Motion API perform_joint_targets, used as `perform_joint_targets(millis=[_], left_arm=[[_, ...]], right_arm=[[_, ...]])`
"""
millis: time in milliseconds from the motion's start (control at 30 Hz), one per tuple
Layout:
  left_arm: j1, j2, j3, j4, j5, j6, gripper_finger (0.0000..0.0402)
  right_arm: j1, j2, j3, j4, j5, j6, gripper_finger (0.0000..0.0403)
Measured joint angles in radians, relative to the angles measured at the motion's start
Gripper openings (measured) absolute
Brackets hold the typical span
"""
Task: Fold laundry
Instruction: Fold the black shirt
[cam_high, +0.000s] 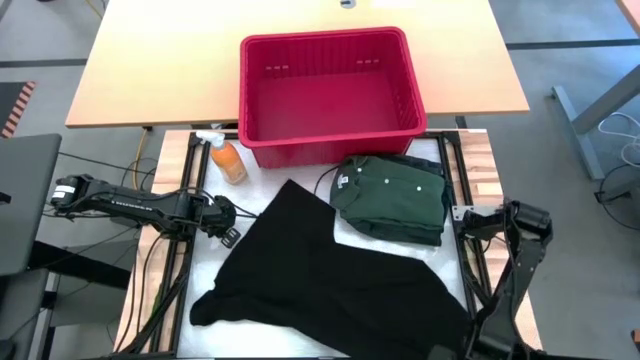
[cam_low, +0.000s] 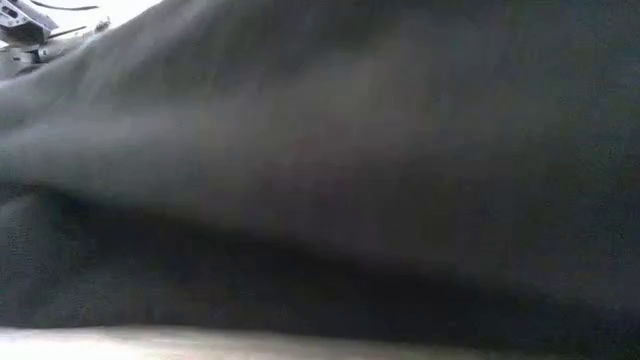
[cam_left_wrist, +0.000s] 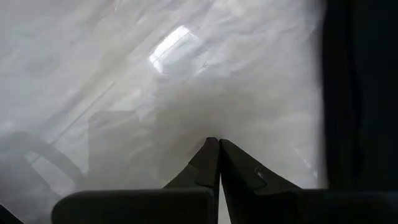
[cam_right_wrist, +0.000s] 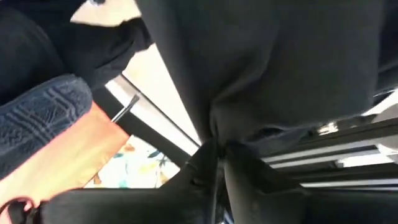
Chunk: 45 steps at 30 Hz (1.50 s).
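Black garment (cam_low: 330, 170) fills low view, pinched by right tool (cam_right_wrist: 217, 149); left tool (cam_left_wrist: 217, 149) pressed together, empty.

Low view filled by blurred black garment (cam_low: 340, 180); right gripper (cam_high: 440, 350) cut off at 5 o'clock, high view edge.

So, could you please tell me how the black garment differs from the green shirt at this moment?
The black garment is spread loose and slanting across the white table cover, while the green shirt sits folded in a compact stack near the red basket. The black garment covers far more area than the green shirt. The right gripper pinches black cloth, whereas nothing touches the green shirt. Both are dark, soft garments.
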Motion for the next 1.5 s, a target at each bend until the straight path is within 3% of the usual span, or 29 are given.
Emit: perform_joint_targets(millis=[300,467,567,767,1000,1200,1500], left_arm=[[0.000,0.000,0.000,0.010,0.013,-0.008,0.0000],[0.000,0.001,-0.003,0.058,0.010,-0.008,0.0000],[-0.017,0.008,-0.008,0.234,0.065,0.001,0.0000],[-0.116,0.098,-0.003,0.588,0.051,-0.010,0.0000],[-0.181,0.343,-0.001,0.805,-0.040,-0.081,0.0000],[-0.176,0.511,0.006,0.854,-0.050,-0.182,0.0000],[-0.093,0.518,0.008,0.827,-0.140,-0.161,0.0000]], right_arm=[[0.014,-0.050,0.000,-0.020,-0.042,-0.010,0.0122],[-0.008,-0.064,0.000,-0.241,0.268,-0.076,0.0142],[-0.071,-0.053,-0.008,-0.367,0.378,-0.079,0.0141],[-0.190,-0.035,-0.118,-0.417,0.345,-0.142,0.0128],[-0.278,-0.038,-0.241,-0.464,0.288,-0.268,0.0122],[-0.414,-0.038,-0.288,-0.590,0.282,-0.471,0.0122],[-0.655,-0.039,-0.236,-0.873,0.363,-0.659,0.0122]])
